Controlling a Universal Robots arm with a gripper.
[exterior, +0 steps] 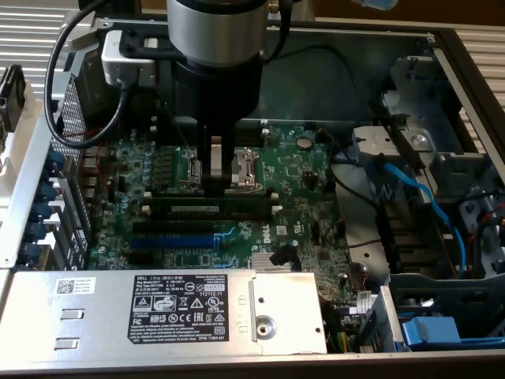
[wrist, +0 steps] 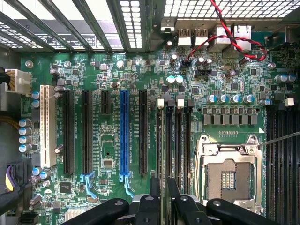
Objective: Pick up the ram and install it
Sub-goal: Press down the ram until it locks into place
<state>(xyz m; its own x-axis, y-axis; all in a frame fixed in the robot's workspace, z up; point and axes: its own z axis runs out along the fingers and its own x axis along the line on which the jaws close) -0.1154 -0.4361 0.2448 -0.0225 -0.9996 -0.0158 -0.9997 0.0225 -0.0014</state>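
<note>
My arm hangs over the open computer case point(exterior: 465, 59), and its dark wrist body blocks much of the upper middle of the exterior view. The pincer point(exterior: 216, 170) points down at the green motherboard point(exterior: 296, 170), its two fingers point(exterior: 196, 172) standing a moderate gap apart, just by the processor socket point(exterior: 241, 167) and directly over the memory slots point(exterior: 217, 204).

The ram point(exterior: 207, 208) lies lengthwise in the memory slots, a long dark strip with a pale label, right under the fingertips. I cannot tell whether the fingertips touch it or merely flank it, nor whether it is fully seated.

In the wrist view the pincer point(wrist: 161, 197) straddles a thin dark edge running up between the black memory slots point(wrist: 180, 136); that edge point(wrist: 161, 140) appears to be the ram seen from above, though its lower end is covered by the finger links. The blue slot point(wrist: 123, 133) and a white slot point(wrist: 46, 119) stand well to one side. The processor socket point(wrist: 228, 171) is well inside the picture's edge.

The power supply point(exterior: 158, 309) with its label fills the near side of the exterior view, hiding the board's lower edge. Blue cables point(exterior: 422, 193) run on the exterior view's right.
</note>
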